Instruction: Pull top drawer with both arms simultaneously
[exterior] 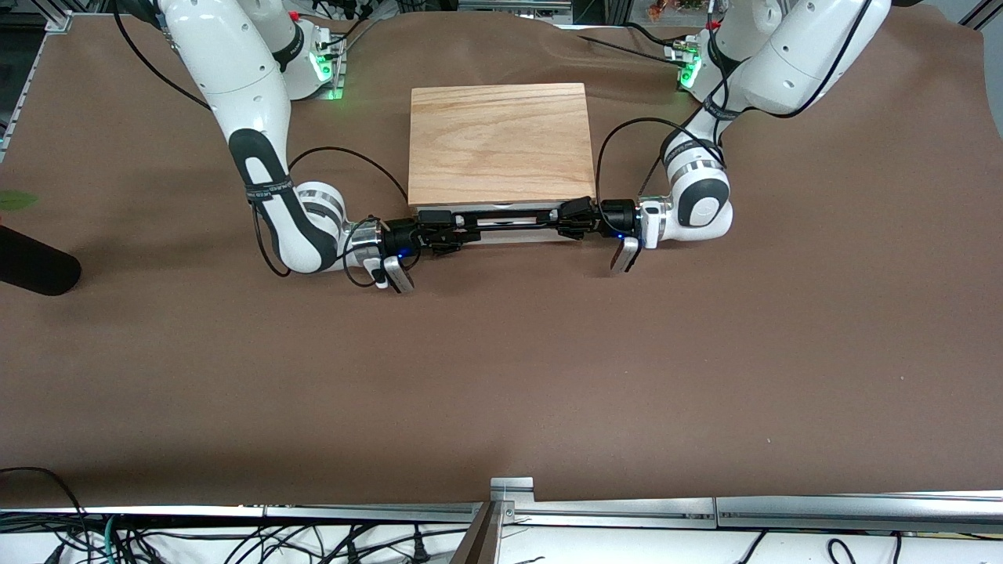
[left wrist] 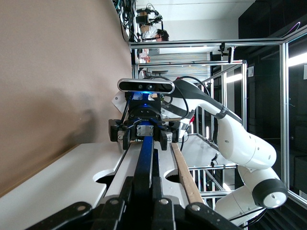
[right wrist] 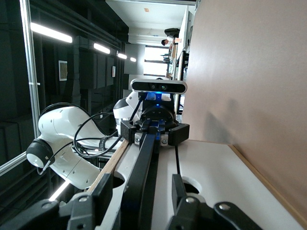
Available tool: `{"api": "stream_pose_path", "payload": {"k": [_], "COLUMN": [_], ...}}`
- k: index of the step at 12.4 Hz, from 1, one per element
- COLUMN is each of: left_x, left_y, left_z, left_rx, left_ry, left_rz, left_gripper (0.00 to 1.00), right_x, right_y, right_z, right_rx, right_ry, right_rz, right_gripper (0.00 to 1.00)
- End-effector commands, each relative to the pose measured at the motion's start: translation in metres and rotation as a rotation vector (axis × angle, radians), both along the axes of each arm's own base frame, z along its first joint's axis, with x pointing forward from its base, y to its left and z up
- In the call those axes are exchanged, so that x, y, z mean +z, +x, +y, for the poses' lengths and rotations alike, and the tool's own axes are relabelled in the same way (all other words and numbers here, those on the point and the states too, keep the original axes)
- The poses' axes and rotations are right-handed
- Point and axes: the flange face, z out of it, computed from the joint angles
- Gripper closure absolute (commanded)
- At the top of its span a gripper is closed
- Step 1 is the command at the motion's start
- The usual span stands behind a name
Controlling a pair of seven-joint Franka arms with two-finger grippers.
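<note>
Wooden box (exterior: pixel 498 142) is sitting mid-bench on the brown bench (exterior: pixel 501 376) covering, between the two arm bases, its front facing the front camera.

The top drawer (exterior: pixel 509 223) is showing only as a thin white strip under the box's front edge, with the black wire handle (exterior: pixel 505 216) running along it; how far out it stands, cannot tell.

Left pincer (exterior: pixel 570 219) is lying level at the handle's end toward the left arm's side, fingers closed around the bar. In the left wrist view its fingers (left wrist: pixel 125 194) are bracketing the handle (left wrist: pixel 144 158), the white drawer front (left wrist: pixel 62 177) alongside.

Right pincer (exterior: pixel 445 233) is at the handle's end toward the right arm's side, likewise level but part open around the bar. In the right wrist view its fingers (right wrist: pixel 103 191) are flanking the handle (right wrist: pixel 141 167), with the left pincer (right wrist: pixel 154 133) facing it at the bar's end.
</note>
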Motion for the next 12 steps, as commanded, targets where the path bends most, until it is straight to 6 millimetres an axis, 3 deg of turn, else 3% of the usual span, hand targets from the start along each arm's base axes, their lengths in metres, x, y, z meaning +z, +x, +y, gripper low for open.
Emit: {"api": "stream_pose_path", "payload": {"k": [1, 3, 7, 9, 12], "left_x": [-0.0112, -0.0112, -0.0113, -0.0113, -0.0113], "left_y": [-0.0353, -0.0353, -0.0354, -0.0354, -0.0355], "left_z": [-0.013, -0.013, -0.013, -0.013, -0.013], "left_rx": [-0.046, -0.046, -0.047, -0.047, -0.049], "left_ry": [0.013, 0.013, 0.013, 0.013, 0.014], "left_rz": [-0.021, -0.021, -0.022, -0.022, -0.022], "left_gripper": [1.0, 1.0, 1.0, 1.0, 1.0], "right_x": [0.0134, 0.0115, 0.0116, 0.0115, 0.0114], "right_y": [-0.0143, -0.0164, -0.0165, -0.0164, -0.0164], "right_z": [-0.0041, -0.0051, -0.005, -0.0051, -0.0051], "right_rx": [-0.011, -0.011, -0.011, -0.011, -0.011], "right_ry": [0.01, 0.006, 0.008, 0.006, 0.006], "right_rz": [-0.008, -0.003, -0.003, -0.003, -0.003], "right_gripper": [0.42, 0.42, 0.58, 0.76, 0.9]}}
